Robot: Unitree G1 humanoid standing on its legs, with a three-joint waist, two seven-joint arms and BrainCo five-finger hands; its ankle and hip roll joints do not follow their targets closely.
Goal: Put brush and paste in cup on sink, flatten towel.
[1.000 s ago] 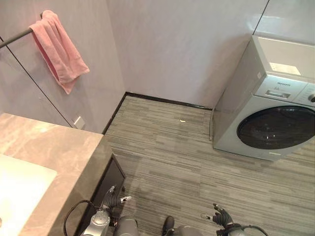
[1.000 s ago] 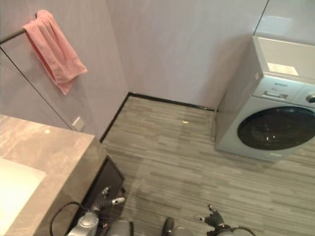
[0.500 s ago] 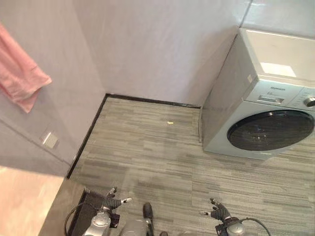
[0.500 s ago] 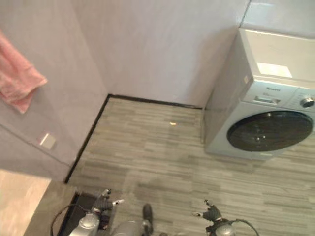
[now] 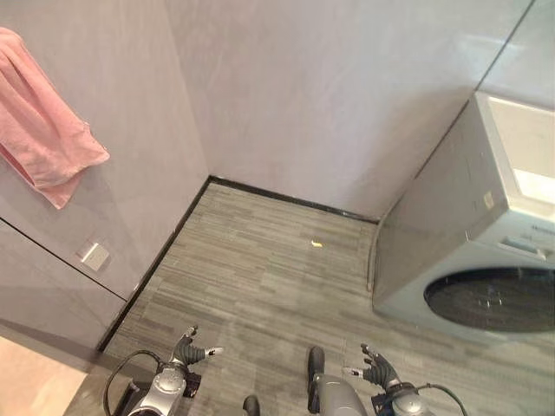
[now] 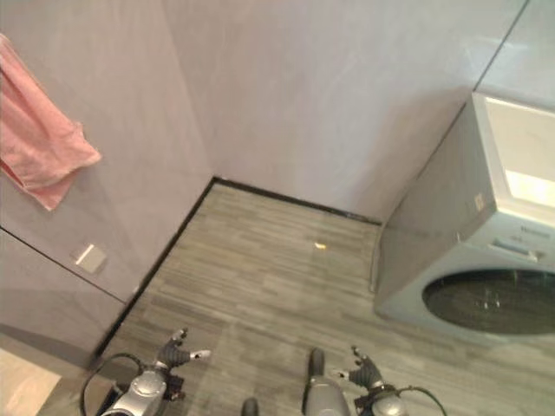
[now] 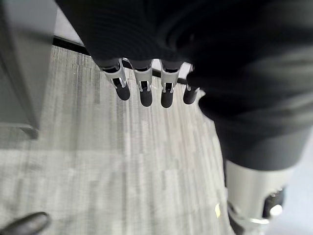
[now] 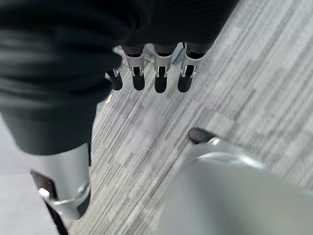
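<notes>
Your left hand (image 5: 185,351) hangs low over the grey plank floor (image 5: 269,286), fingers (image 7: 142,90) straight, slightly spread, holding nothing. Your right hand (image 5: 376,373) matches it: relaxed and empty, thumb apart from the fingers (image 8: 159,81). My judgement is that both are carried idle at your sides because nothing to work on lies within reach.

The pink towel (image 5: 43,143) is the one task item in view. It hangs bunched and uneven, high on the wall, so flattening is not yet done. Taking the towel as landmark: your left hand sits well below it and further out into the room; your right hand is further still, towards the washing machine (image 5: 473,234). A wall socket (image 5: 93,256) sits on the wall below the towel. A corner of the countertop (image 5: 35,390) shows lower again, close beside your left hand.
</notes>
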